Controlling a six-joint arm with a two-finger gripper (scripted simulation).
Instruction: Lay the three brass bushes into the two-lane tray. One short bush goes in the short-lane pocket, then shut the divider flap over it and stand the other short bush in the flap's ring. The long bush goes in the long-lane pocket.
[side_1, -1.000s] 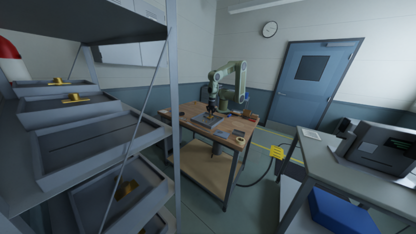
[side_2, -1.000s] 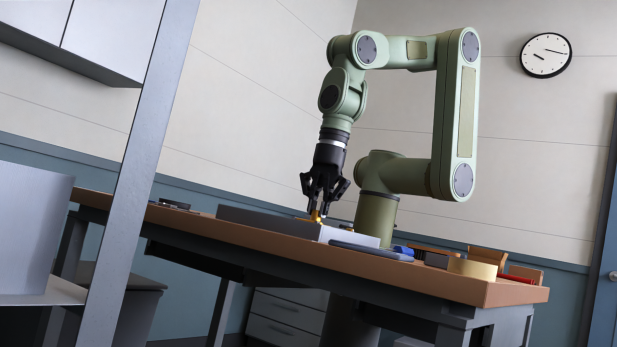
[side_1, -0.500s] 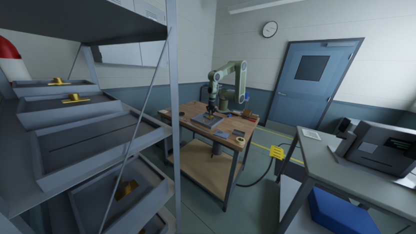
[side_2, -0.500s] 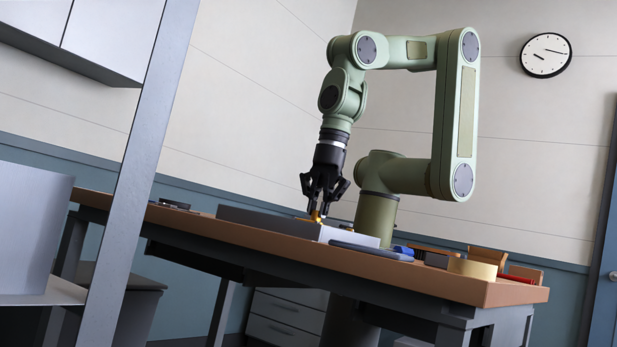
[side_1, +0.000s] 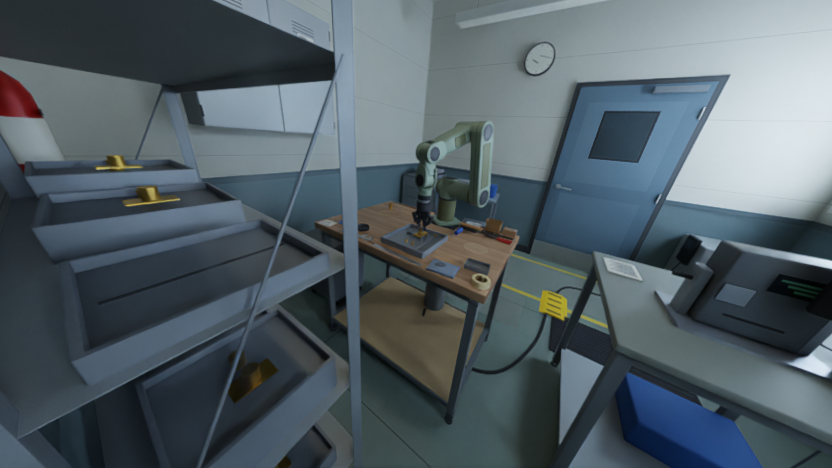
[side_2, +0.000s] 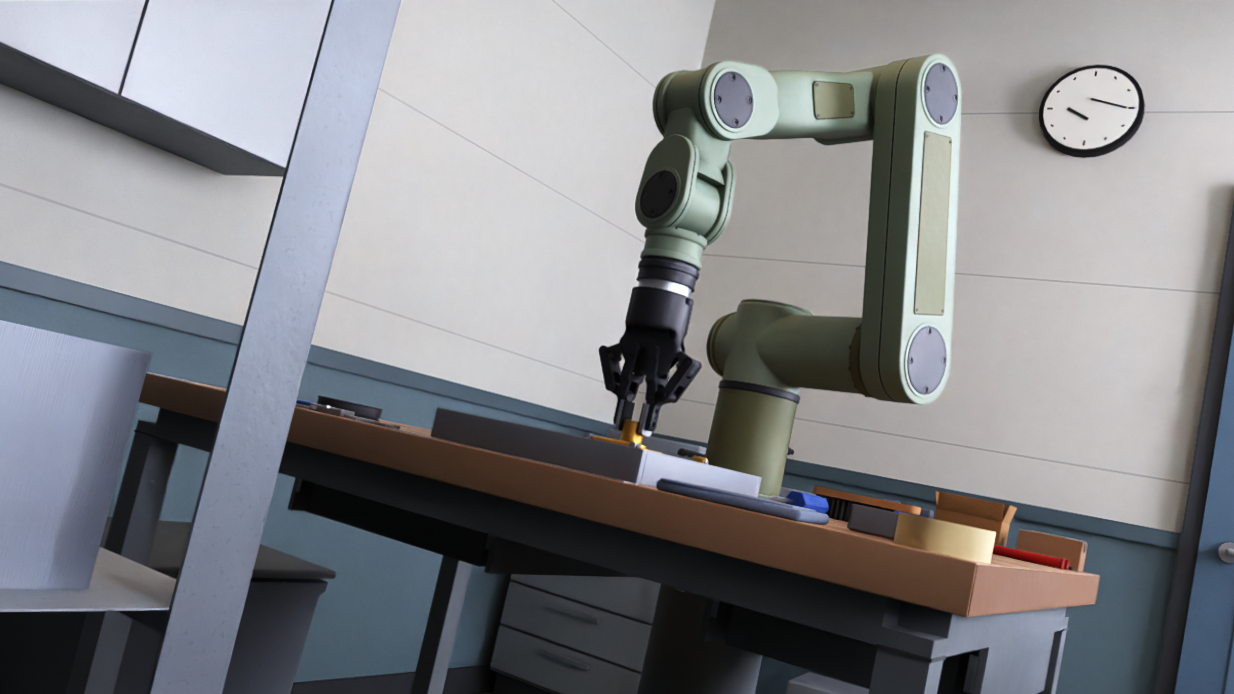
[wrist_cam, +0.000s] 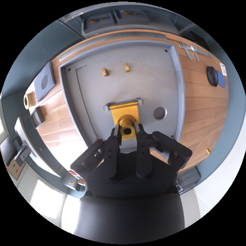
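Note:
My gripper (wrist_cam: 127, 130) points straight down over the middle of the grey tray (wrist_cam: 122, 85) on the workbench, and its two fingers sit on either side of a short brass bush (wrist_cam: 127, 130) standing upright, bore facing up. The bush stands in the ring at the near end of the brass divider flap (wrist_cam: 124, 111), which lies flat across the tray floor. Right of the flap is a round empty pocket (wrist_cam: 160, 113). Two small brass pieces (wrist_cam: 105, 72) (wrist_cam: 127, 67) lie at the tray's far side. From the side the gripper (side_2: 639, 423) hides most of the bush.
The tray's raised rim (wrist_cam: 180, 95) stands close on the right. A roll of tape (side_2: 943, 537), a dark block (side_2: 873, 520) and a blue-tipped tool (side_2: 740, 501) lie on the bench's near end. A black disc (wrist_cam: 212, 76) and a metal rule (wrist_cam: 193, 51) lie beyond the tray.

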